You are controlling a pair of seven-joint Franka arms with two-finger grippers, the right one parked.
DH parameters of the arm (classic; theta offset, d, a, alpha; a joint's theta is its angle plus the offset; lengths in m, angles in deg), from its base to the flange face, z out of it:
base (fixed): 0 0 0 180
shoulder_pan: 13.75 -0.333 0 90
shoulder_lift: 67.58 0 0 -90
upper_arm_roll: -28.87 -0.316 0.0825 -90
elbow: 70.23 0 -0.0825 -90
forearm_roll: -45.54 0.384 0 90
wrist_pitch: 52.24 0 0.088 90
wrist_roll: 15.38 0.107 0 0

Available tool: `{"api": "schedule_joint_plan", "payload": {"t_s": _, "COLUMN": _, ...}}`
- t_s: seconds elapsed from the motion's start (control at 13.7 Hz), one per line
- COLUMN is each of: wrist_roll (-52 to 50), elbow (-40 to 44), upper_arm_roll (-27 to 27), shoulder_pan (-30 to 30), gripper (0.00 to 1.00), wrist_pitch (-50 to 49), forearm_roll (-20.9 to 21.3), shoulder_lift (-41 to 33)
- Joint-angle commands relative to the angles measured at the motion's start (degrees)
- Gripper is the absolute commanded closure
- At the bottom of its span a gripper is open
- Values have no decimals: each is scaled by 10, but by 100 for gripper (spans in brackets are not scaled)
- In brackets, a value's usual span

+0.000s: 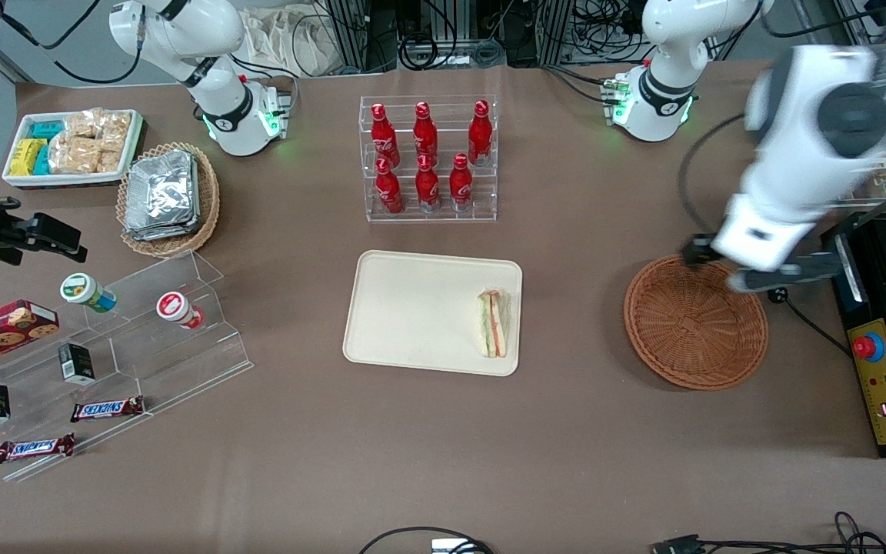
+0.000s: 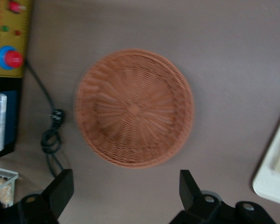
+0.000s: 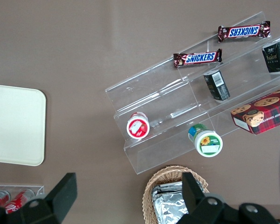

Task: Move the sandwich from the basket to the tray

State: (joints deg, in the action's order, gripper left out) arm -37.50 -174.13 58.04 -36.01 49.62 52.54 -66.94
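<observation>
The sandwich (image 1: 492, 323), a clear-wrapped wedge with green and orange-red layers, lies on the cream tray (image 1: 412, 308), at the tray's end nearest the basket. The round reddish-brown basket (image 1: 695, 323) sits empty toward the working arm's end of the table. My left gripper (image 1: 731, 269) hangs above the basket's rim on the side farther from the front camera. In the left wrist view the gripper (image 2: 125, 182) is open with nothing between its dark fingers (image 2: 61, 186), and the whole empty basket (image 2: 134, 108) shows below it. A corner of the tray (image 2: 270, 179) shows there too.
A clear rack of red bottles (image 1: 428, 158) stands farther from the front camera than the tray. A black and yellow control box (image 1: 881, 385) and its cable (image 1: 804, 319) lie beside the basket. A tan basket of foil packets (image 1: 168, 198), a white snack bin (image 1: 74, 146) and an acrylic snack shelf (image 1: 128, 346) are toward the parked arm's end.
</observation>
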Motion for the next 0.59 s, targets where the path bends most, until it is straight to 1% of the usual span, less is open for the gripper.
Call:
{"api": "schedule_joint_plan", "payload": {"t_s": 0.0, "wrist_roll": 21, "elbow": 86, "upper_arm_roll": 9, "shoulder_pan": -47, "gripper": 0, "wrist_pitch": -60, "forearm_roll": -4, "shoulder_lift": 43}}
{"api": "schedule_joint_plan", "payload": {"t_s": 0.07, "wrist_roll": 39, "elbow": 98, "upper_arm_roll": 8, "shoulder_pan": -54, "gripper": 0, "wrist_pitch": -64, "forearm_roll": -3, "shoulder_lift": 49}}
{"api": "schedule_joint_plan", "payload": {"t_s": 0.22, "wrist_roll": 63, "elbow": 103, "upper_arm_roll": 7, "shoulder_pan": -80, "gripper": 0, "wrist_pitch": -58, "forearm_roll": -18, "shoulder_lift": 55}}
{"api": "schedule_joint_plan", "payload": {"t_s": 0.29, "wrist_roll": 70, "elbow": 102, "upper_arm_roll": 7, "shoulder_pan": -90, "gripper": 0, "wrist_pitch": -61, "forearm_roll": -35, "shoulder_lift": 54}}
{"api": "schedule_joint_plan", "payload": {"t_s": 0.37, "wrist_roll": 70, "elbow": 102, "upper_arm_roll": 7, "shoulder_pan": -90, "gripper": 0, "wrist_pitch": -61, "forearm_roll": -41, "shoulder_lift": 54}}
{"api": "schedule_joint_plan", "payload": {"t_s": 0.51, "wrist_roll": 72, "elbow": 99, "upper_arm_roll": 12, "shoulder_pan": -83, "gripper": 0, "wrist_pitch": -55, "forearm_roll": -40, "shoulder_lift": 59}}
